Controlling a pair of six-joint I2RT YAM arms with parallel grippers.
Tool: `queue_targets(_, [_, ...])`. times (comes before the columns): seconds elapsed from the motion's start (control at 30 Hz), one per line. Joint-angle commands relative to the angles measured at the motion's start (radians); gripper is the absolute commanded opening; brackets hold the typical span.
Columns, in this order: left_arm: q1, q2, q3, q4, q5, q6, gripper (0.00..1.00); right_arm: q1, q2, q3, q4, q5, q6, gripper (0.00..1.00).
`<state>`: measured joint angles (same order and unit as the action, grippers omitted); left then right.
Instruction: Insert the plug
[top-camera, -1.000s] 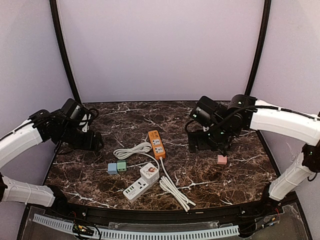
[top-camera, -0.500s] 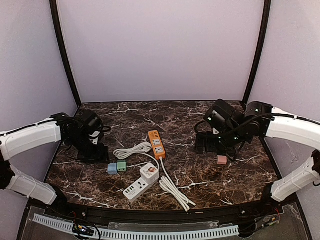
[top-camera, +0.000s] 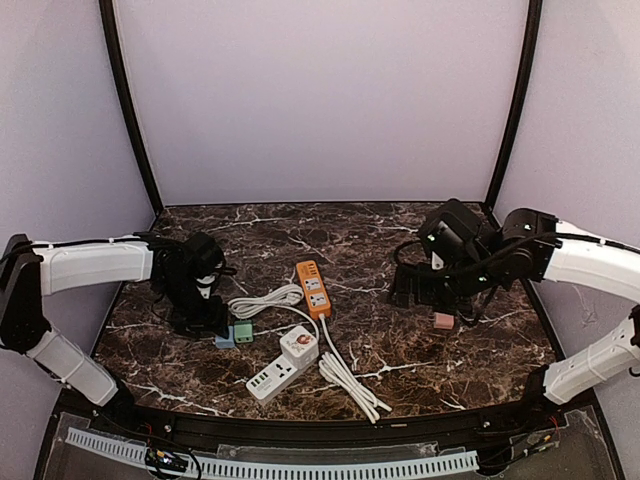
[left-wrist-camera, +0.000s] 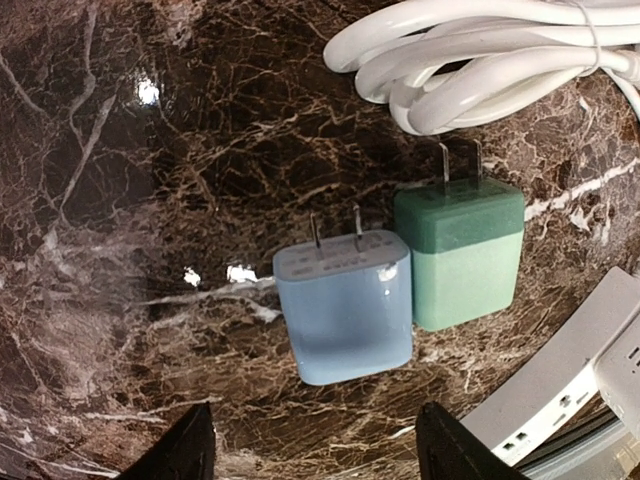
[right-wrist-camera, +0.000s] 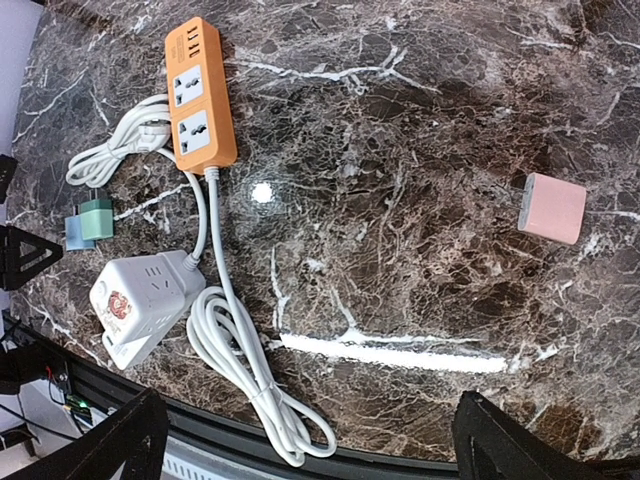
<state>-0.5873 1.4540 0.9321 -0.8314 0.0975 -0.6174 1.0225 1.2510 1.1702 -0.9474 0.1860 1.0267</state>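
My left arm stretches inward, wrist bent down, left gripper (left-wrist-camera: 320, 448) partly open. The blue plug (left-wrist-camera: 345, 305) lies just ahead of its fingertips, touching a green plug (left-wrist-camera: 462, 255). My right gripper (right-wrist-camera: 305, 445) hangs spread wide.

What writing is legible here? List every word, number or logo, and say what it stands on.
None can be read.
The round red sticker on the white socket block: blurred.
Faint marks on the blue charger by its prongs: too small.
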Motion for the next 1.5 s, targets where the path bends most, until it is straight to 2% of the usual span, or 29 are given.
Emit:
queue_targets(0.0, [-0.003, 0.034, 0.008, 0.027, 0.014, -0.010, 0.68, -0.002, -0.026, -0.019, 0.035, -0.014, 0.012, 0.99])
queue_targets(0.43, [-0.003, 0.160, 0.084, 0.019, 0.003, -0.006, 0.65, -0.003, -0.073, -0.046, 0.030, -0.015, 0.026, 0.99])
queue_targets(0.73, [-0.003, 0.207, 0.114, -0.029, -0.079, -0.011, 0.56, -0.002, -0.094, -0.054, 0.014, -0.014, 0.033, 0.99])
queue_targets(0.93, [-0.003, 0.216, 0.119, -0.049, -0.121, -0.024, 0.55, -0.002, -0.111, -0.065, 0.007, -0.015, 0.038, 0.99])
queue_targets(1.23, [-0.003, 0.230, 0.115, 0.011, -0.060, -0.016, 0.58, -0.001, -0.102, -0.062, 0.006, -0.021, 0.031, 0.99])
queue_targets(1.47, [-0.003, 0.253, 0.120, 0.009, -0.057, -0.008, 0.55, -0.002, -0.113, -0.069, 0.007, -0.021, 0.037, 0.99])
